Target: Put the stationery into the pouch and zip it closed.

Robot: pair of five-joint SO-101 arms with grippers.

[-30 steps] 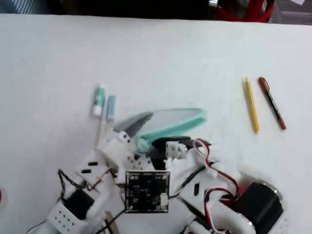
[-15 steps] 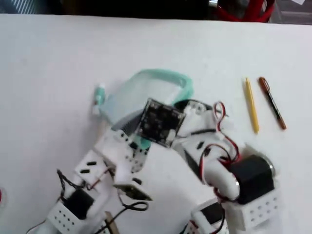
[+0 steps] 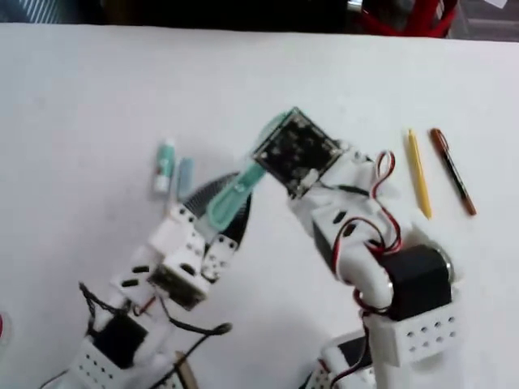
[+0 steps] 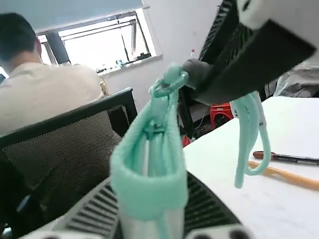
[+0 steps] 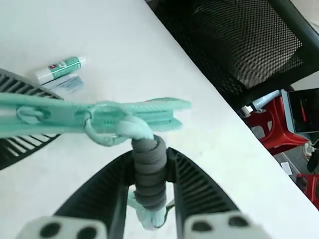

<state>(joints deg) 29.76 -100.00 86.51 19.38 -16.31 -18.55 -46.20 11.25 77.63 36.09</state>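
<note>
The teal pouch (image 3: pixel 235 193) hangs edge-on above the table, stretched between both arms. My left gripper (image 3: pixel 217 212) is shut on its near end, where the teal fabric (image 4: pixel 149 172) sits between the ribbed fingers. My right gripper (image 5: pixel 148 167) is shut on the grey zipper pull (image 5: pixel 147 162) at the far end of the pouch (image 5: pixel 75 115), under the wrist camera board (image 3: pixel 296 151). On the table lie a glue stick (image 3: pixel 165 166) and a small blue item (image 3: pixel 185 177) to the left of the pouch. A yellow pencil (image 3: pixel 418 174) and a brown pen (image 3: pixel 452 170) lie to the right.
The white table (image 3: pixel 97 89) is bare toward the back. Red chair legs (image 3: pixel 405 16) stand beyond the far edge. The right arm's base (image 3: pixel 409 324) and the left arm's body (image 3: pixel 122 332) with loose cables fill the front edge.
The pouch went from lying flat to lifted and turned edge-on. The right arm swung up and away from the front edge with the zipper pull. The left gripper kept hold of the near end.
</note>
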